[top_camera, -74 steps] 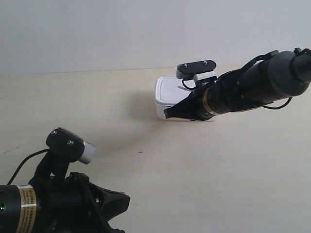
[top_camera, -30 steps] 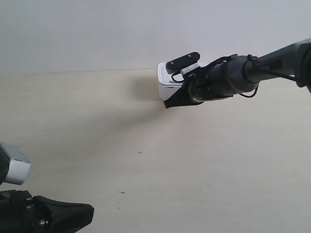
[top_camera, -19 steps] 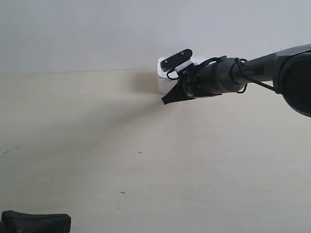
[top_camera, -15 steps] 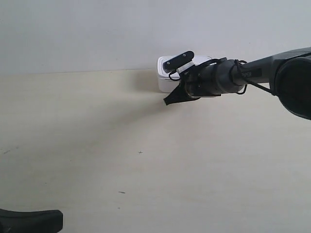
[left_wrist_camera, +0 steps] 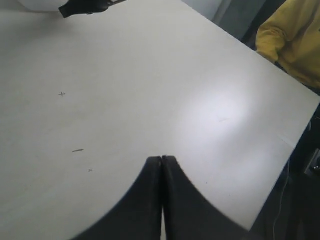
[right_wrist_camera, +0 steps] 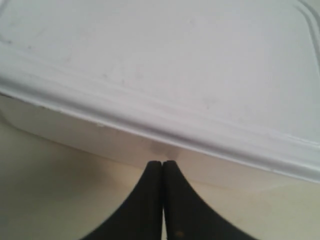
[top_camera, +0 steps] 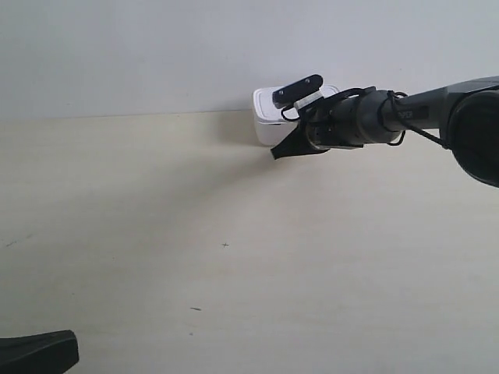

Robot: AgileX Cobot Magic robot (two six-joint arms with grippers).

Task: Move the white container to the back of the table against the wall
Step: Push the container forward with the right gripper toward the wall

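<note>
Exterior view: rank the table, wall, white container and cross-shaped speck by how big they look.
1. table
2. wall
3. white container, partly hidden by the right arm
4. cross-shaped speck

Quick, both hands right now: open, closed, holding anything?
Left hand: closed, empty, over the pale cream wood-grain table.
Right hand: closed, empty, tips by the side wall of the shallow white plastic lidded container.

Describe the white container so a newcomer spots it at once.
Find where the cream table meets the pale wall. There sits the white container, a shallow lidded box with rounded corners. Its sole neighbour is the black right gripper, shut, tips at its side.
</note>
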